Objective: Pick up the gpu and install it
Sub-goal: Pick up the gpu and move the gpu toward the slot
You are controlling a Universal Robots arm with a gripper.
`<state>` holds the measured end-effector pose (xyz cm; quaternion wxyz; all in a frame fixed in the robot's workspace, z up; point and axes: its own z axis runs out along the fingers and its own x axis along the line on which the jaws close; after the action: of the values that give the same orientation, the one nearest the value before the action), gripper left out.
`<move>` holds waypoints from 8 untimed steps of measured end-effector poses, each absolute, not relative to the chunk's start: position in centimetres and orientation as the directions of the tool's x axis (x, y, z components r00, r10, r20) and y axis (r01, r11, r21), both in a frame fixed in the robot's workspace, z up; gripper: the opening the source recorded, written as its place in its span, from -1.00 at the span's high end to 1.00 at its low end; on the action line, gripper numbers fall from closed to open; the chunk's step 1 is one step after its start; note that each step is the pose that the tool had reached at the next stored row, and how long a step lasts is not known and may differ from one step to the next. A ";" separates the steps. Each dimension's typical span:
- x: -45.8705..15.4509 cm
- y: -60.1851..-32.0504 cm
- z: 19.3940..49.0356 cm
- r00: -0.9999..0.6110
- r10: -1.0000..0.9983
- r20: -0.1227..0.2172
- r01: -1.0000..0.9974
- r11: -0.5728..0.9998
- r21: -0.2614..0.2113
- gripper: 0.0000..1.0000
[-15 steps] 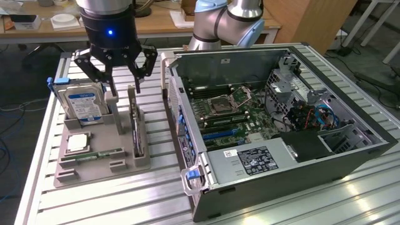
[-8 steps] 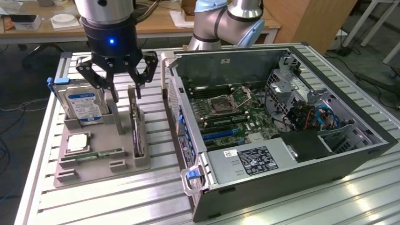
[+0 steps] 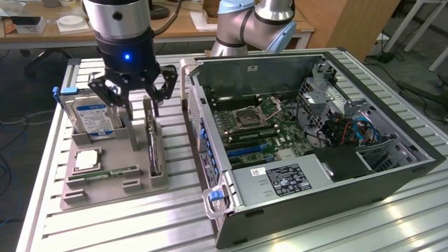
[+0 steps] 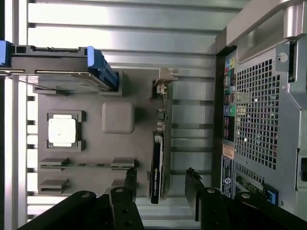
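The gripper [image 3: 136, 101] hangs with its fingers spread apart and nothing between the pads, poised over the graphics card [image 3: 151, 140]. In the wrist view the two dark fingertips [image 4: 130, 173] stand either side of the card's near end [image 4: 158, 163] with a gap on each side, so it straddles the card rather than grips it. The card stands on edge in a slot of the grey holder tray [image 3: 133, 182], beside the blue-labelled hard drive [image 3: 91, 118] and apart from the processor chip [image 3: 87, 160] and the memory stick [image 3: 112, 172]. This looks like the approach stage of the pick-up, with nothing lifted and nothing installed. A clean grasp would seem to call for the fingers staying centred on the thin card and closing squarely on its flat faces. The card's bottom edge is sunk in the tray, and the gripper's body is cut off in the wrist view. Inside the open computer case [image 3: 392, 173], the slot on the motherboard [image 3: 259, 131] meant for the card is in plain view.
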<state>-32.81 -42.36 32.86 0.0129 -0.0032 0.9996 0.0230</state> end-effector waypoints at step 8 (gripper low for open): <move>-32.8 -42.6 31.4 -1.000 -0.006 -0.026 -0.007 0.999 0.046 -0.06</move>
<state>-32.78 -42.61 31.40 0.0130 -0.0031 0.9996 0.0229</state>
